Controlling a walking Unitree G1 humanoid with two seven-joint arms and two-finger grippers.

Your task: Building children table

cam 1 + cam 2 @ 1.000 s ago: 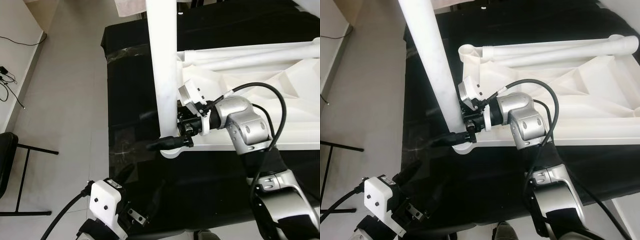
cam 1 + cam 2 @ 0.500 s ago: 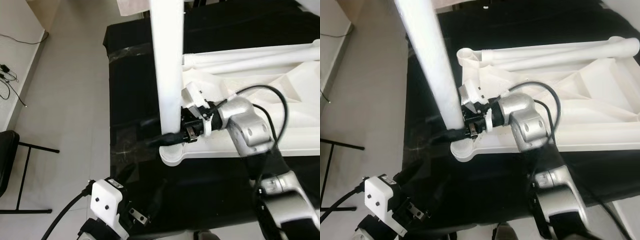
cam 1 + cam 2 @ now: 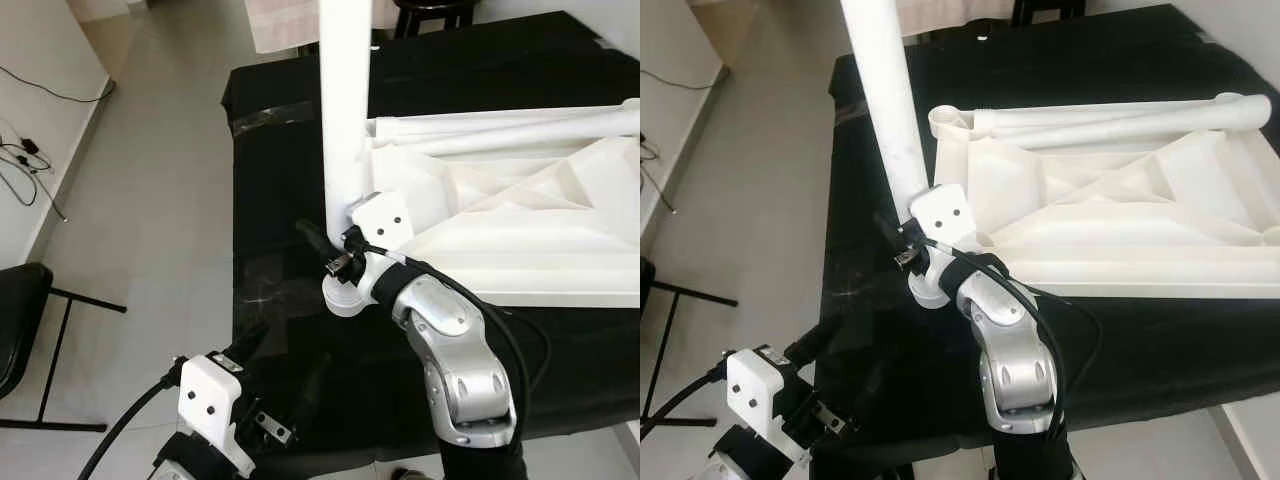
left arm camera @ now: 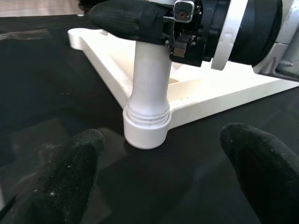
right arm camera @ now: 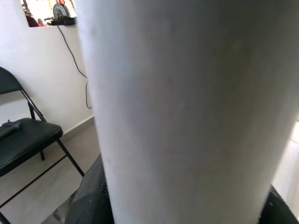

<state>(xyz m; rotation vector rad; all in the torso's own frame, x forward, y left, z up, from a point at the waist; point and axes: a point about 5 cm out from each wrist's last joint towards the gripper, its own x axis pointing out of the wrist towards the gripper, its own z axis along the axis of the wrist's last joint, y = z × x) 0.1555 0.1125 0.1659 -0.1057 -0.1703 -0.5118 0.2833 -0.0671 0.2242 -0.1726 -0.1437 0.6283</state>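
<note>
- Table (image 3: 520, 230): white plastic, lying upside down on the black cloth (image 3: 270, 200), ribs showing.
- Leg (image 3: 345, 110) now stands upright in the near-left corner socket; a second ago it leaned, so seating looks nearly done.
- Right gripper (image 3: 335, 250) has swung round and pinches the leg low down.
- Left gripper (image 4: 159, 182) hovers spread, near the socket, touching nothing.

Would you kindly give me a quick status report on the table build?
Right end effector clamped on upright white leg, seated in tabletop corner socket. Left end effector open, hovering low nearby. Nothing obstructing.
</note>
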